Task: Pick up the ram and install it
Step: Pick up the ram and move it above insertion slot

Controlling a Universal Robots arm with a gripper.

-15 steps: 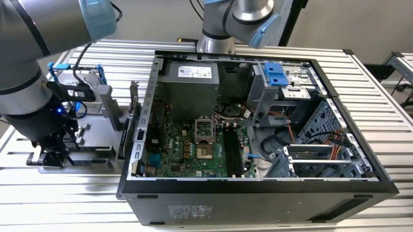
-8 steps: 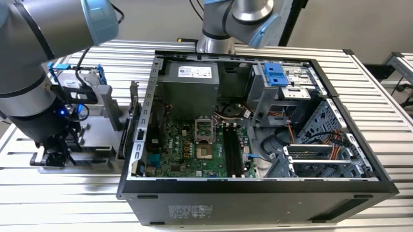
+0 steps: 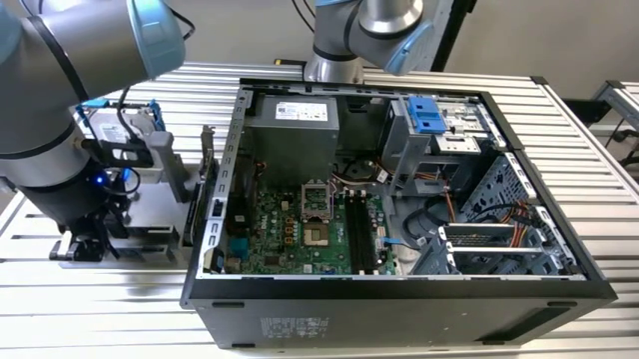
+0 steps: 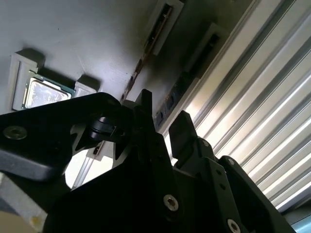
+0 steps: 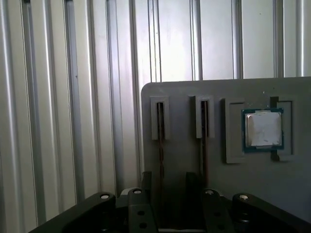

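The ram is a thin stick seen edge-on, standing in a slot of a grey holder plate. A second stick stands in the neighbouring slot. My gripper is open, with one black finger on each side of the first stick and a gap to it. In the second wrist view the gripper sits low over the same stick. In the exterior view the gripper is down at the holder plate, on the exterior view's left of the computer case. The motherboard's black slots lie inside the case.
A processor chip rests in a recess of the holder plate beside the sticks. The open computer case stands on a ribbed metal table. A hard drive in a blue frame stands behind my arm.
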